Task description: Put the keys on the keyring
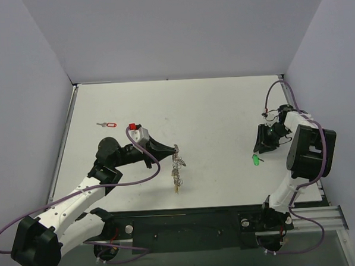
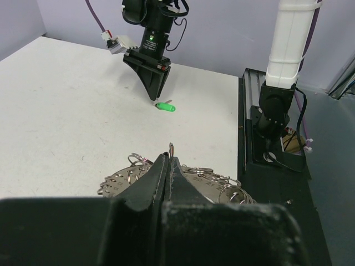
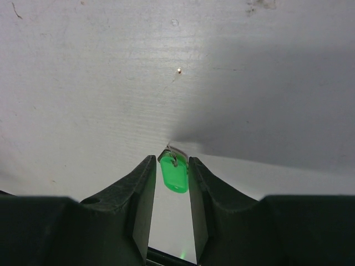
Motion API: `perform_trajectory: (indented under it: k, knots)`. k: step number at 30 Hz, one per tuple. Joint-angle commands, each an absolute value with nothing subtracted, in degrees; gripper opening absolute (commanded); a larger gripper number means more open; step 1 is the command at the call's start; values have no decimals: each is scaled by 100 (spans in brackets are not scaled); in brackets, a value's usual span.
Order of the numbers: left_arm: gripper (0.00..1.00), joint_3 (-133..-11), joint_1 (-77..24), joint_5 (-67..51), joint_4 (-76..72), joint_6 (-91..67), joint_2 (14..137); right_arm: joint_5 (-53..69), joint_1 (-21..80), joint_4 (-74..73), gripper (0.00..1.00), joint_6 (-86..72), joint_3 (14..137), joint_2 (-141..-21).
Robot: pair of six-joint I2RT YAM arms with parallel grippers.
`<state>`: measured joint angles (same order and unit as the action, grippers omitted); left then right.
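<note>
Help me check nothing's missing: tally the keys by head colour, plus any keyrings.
Green-headed small silver metal key: 1
Red-headed small silver metal key: 1
Large flat silvery toothed metal keyring: 1
Total: 3

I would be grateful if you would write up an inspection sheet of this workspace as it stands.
Surface: white table, with a few small specks in the right wrist view.
Job's things: keyring held edge-up near the centre; red key lying at far left; green key on the right.
Clutter: nothing seen.
Grippers: left gripper shut on the keyring; right gripper has a finger on each side of the green key, contact unclear.
Cables: purple cables looped along both arms.
Surroundings: pale walls on three sides; black base rail at the near edge.
</note>
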<state>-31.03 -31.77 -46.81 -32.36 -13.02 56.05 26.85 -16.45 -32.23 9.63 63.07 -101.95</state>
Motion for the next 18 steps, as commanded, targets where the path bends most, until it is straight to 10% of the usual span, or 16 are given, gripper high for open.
perform_trajectory:
  k: [1, 18]
  knots:
    - [0, -3401, -3146, -4755, -3454, -1222, 5520, 2689, -1644, -3648, 26, 1072, 6460, -10327]
    - [0, -3419, -3146, -4755, -3384, -1160, 5475, 2874, -1643, -3806, 19, 1108, 6548, -10520]
